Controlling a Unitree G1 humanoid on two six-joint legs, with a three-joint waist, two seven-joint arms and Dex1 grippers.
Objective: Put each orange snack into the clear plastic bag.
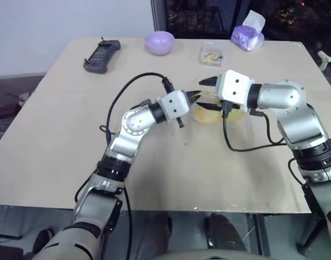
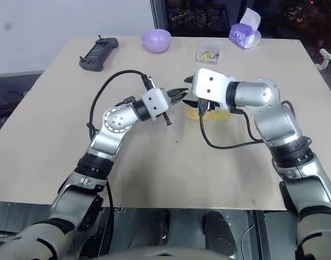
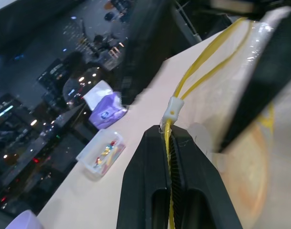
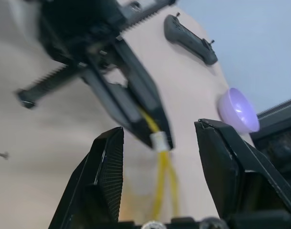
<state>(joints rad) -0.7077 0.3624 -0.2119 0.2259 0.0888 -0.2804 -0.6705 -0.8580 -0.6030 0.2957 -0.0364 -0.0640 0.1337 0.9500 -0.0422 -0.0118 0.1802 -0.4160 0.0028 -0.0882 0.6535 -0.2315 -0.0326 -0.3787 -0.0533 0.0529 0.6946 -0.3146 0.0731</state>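
Observation:
The clear plastic bag (image 1: 216,112) lies mid-table, its yellow zip strip (image 3: 209,59) raised off the wood. My left gripper (image 1: 196,97) is shut on that strip, just behind the white slider (image 3: 173,109). My right gripper (image 1: 206,93) faces it from the right, open, one finger on either side of the slider (image 4: 160,141) without touching it. A golden-orange round shape (image 3: 247,181) shows through the bag's film; it looks like an orange snack, but I cannot tell whether it is inside or under the bag.
At the far side stand a black controller (image 1: 102,55), a purple bowl (image 1: 159,42), a small clear box of colourful bits (image 1: 212,53) and a purple tissue pack (image 1: 248,36). Cables hang from both wrists over the table (image 1: 62,135).

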